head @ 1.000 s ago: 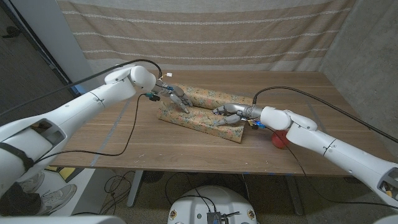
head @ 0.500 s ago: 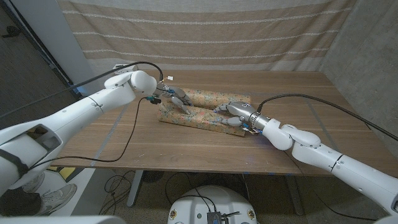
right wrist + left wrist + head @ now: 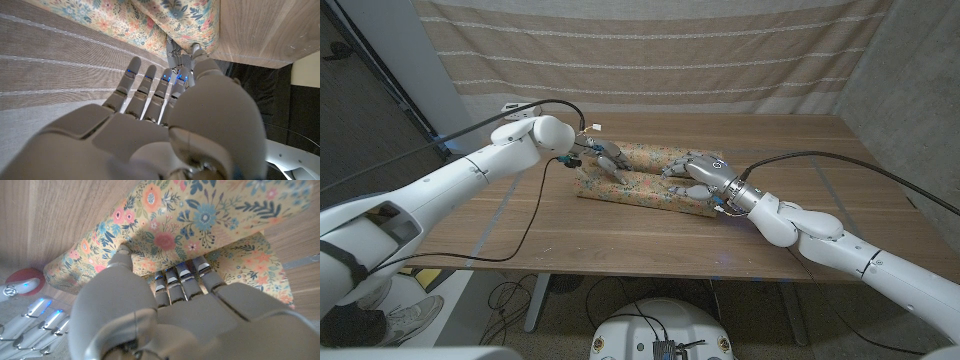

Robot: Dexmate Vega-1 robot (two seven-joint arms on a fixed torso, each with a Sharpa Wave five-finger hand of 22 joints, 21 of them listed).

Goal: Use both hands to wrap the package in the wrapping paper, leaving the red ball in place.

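Both hands: working at the floral wrapping paper [image 3: 645, 178], one at each end of the package [image 3: 650, 158].
Left hand [image 3: 605, 158]: fingers are pressing into the paper fold under them, gripping nothing I can confirm.
Right hand [image 3: 698, 172]: having been lifting and turning in place over the last second, it is now hovering over the paper's near flap, fingers spread, holding nothing.
Red ball [image 3: 22, 280]: glimpsed in the left wrist view, beyond the paper's far end from the left hand.
Meaning: right hand is probably readying to press the flap down.

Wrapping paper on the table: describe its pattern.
The wrapping paper is yellow with pink, orange and blue flowers, clearest in the left wrist view.
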